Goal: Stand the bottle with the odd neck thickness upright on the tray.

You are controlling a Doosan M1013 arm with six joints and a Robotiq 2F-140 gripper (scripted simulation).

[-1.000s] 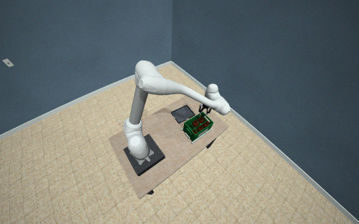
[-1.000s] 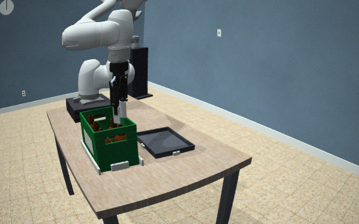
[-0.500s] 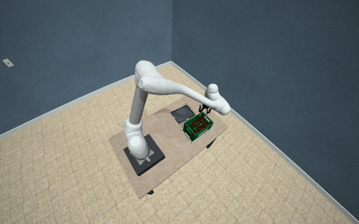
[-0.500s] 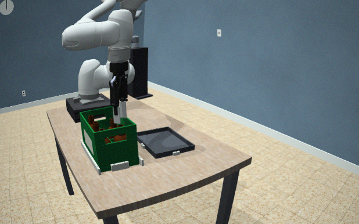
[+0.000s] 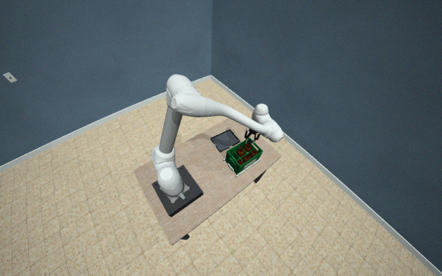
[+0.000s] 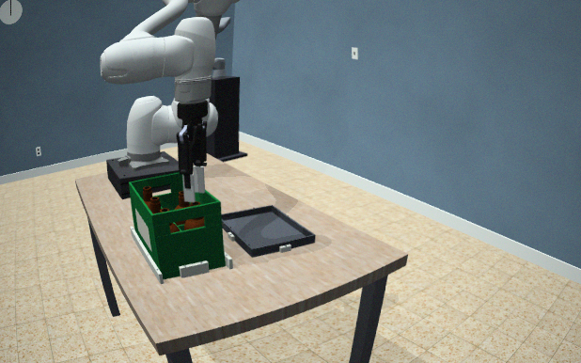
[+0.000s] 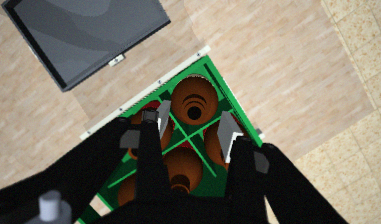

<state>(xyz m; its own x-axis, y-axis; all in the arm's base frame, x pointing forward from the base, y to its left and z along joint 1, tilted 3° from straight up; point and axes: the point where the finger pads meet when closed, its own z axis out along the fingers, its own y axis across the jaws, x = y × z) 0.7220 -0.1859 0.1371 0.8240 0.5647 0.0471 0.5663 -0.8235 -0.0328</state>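
Hanging straight down over the green crate (image 6: 175, 244), the claw (image 7: 193, 129) has its fingers partway apart with nothing between them, one pad on each side of a brown bottle (image 7: 194, 100) seen from above. The pads do not touch the neck; the bottle's mouth sits toward twelve o'clock from the midpoint of the gap in the wrist view. In the exterior view the fingertips reach down just inside the crate's rim at its right-hand corner. All five bottles stand in the crate's cells; which one has the odd neck cannot be told. The dark tray (image 6: 269, 230) lies flat on the bench (image 6: 297, 282) just beside the crate, at about ten o'clock from it in the wrist view. The white arm (image 5: 204, 107) rises from a dark base (image 5: 176, 209) at the bench's other end.
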